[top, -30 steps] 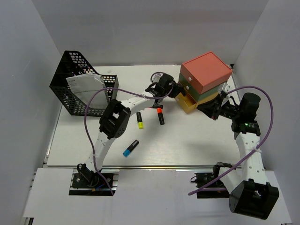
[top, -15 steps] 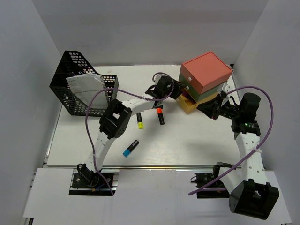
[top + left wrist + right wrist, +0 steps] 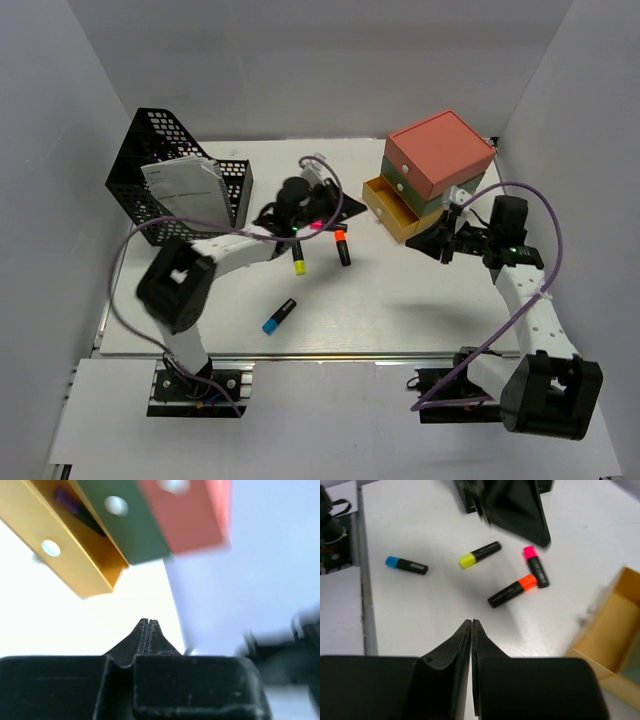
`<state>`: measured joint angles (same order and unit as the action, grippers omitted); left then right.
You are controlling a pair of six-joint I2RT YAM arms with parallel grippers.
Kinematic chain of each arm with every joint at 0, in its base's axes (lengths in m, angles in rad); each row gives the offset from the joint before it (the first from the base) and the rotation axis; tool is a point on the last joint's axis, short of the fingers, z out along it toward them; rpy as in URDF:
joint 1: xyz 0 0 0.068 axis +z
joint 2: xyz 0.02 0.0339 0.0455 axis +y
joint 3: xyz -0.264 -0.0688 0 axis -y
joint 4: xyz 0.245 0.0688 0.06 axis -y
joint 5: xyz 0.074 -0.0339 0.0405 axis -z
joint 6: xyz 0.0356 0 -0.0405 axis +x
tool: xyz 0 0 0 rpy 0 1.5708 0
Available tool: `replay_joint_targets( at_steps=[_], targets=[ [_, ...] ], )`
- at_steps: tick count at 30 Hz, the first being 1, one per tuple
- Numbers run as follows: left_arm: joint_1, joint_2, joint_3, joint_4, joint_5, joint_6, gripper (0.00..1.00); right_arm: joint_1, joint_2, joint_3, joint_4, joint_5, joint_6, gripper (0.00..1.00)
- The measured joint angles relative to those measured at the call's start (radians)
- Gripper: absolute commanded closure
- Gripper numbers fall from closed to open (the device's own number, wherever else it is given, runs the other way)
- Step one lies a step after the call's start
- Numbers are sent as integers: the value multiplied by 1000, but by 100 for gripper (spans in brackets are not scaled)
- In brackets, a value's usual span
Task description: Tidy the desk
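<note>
I am counting four highlighters (image 3: pixel 480 554) lying mid desk (image 3: pixel 400 310), one drawer box (image 3: pixel 440 150) sitting far right corner, left gripper (image 3: pixel 147 625) and right gripper (image 3: pixel 471 625) both pinching shut, empty

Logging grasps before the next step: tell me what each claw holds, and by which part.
Nothing. The left claw and right claw are both shut, with nothing between their fingers.

White desk (image 3: pixel 400 310). Black mesh basket (image 3: pixel 150 150), grid pattern, white paper (image 3: pixel 185 185) inside. Drawer box (image 3: pixel 440 150): coral top, green middle, yellow bottom. Black-bodied markers: blue-capped highlighter (image 3: pixel 406 565), yellow-capped highlighter (image 3: pixel 480 554), orange-capped highlighter (image 3: pixel 512 590), pink-capped highlighter (image 3: pixel 536 566). Purple cables (image 3: pixel 520 184).
</note>
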<state>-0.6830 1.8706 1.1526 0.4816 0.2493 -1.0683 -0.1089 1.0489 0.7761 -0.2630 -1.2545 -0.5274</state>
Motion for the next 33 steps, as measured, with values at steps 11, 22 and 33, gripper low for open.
replay_joint_targets(
  at_steps=[11, 22, 33],
  targets=[
    [70, -719, -143, -611, -103, 853, 13, 481, 257, 148, 8, 545, 107, 72],
    [66, -1214, -528, -783, -472, 1030, 3, 695, 721, 537, -113, 991, 353, 17],
    [66, -1153, -529, -775, -489, 1057, 4, 746, 933, 606, -151, 1238, 532, 42]
  ],
)
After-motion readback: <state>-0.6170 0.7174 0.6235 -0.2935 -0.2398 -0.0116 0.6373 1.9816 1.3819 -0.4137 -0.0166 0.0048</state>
